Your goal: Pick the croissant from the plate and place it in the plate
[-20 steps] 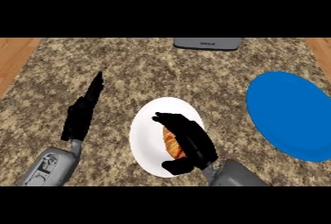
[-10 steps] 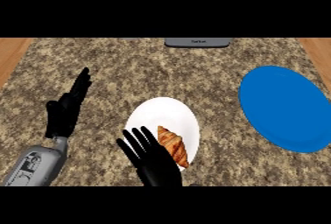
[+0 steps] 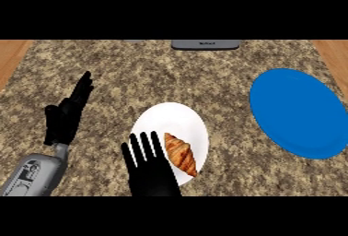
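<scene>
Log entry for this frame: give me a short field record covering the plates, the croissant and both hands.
croissant: lying on the white plate, not held
white plate: middle of the counter
blue plate: right of the white plate, apart from it
right hand: open, fingers straight, over the white plate's left part, just left of the croissant
left hand: open, fingers up, resting at the view's left
grey object: at the counter's far edge
task state: croissant not yet picked up

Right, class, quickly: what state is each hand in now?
Left hand: open, holding nothing.
Right hand: open, beside the croissant, holding nothing.
</scene>
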{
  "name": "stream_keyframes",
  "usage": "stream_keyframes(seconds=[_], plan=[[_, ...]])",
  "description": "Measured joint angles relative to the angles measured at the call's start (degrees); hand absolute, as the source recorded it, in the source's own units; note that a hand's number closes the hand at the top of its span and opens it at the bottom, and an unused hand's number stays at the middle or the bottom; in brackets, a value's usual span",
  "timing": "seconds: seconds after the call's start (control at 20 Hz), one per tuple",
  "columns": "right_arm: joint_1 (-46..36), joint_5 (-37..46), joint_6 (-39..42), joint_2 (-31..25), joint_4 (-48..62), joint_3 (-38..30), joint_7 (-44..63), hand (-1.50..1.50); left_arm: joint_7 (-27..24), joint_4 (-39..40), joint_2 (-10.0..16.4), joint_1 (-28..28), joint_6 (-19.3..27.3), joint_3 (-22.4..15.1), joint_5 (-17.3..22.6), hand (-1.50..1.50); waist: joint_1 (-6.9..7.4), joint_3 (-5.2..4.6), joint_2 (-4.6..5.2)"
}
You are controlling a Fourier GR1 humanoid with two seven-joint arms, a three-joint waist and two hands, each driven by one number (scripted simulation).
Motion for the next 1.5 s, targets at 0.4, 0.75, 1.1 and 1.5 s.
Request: stream_keyframes(seconds=[0.4,0.75,1.1,1.5], plan=[[-4.61,-8.58,11.17,-0.49,-2.51,-1.7,8.84,-1.5,0.37,0.68,-0.79,-1.37,-1.2,0.81,-0.52,0.0,0.86,0.05,0.32],[-8.1,-13.73,11.87,-0.57,2.49,-3.3,9.46,-1.5,0.64,-0.12,-1.42,-0.75,-2.36,1.56,-1.25,0.0,1.1,0.09,0.4],[-7.81,-13.94,12.69,-0.54,9.24,-3.09,8.77,-1.5,1.16,-0.4,-2.08,-0.64,-2.52,2.35,-2.38,0.0,0.93,0.1,0.44],[-6.61,-11.98,12.17,-0.26,16.61,-3.99,6.39,-1.5,2.04,-1.46,-3.6,-0.3,-3.13,2.93,-4.16,0.0,0.84,0.12,0.48]])
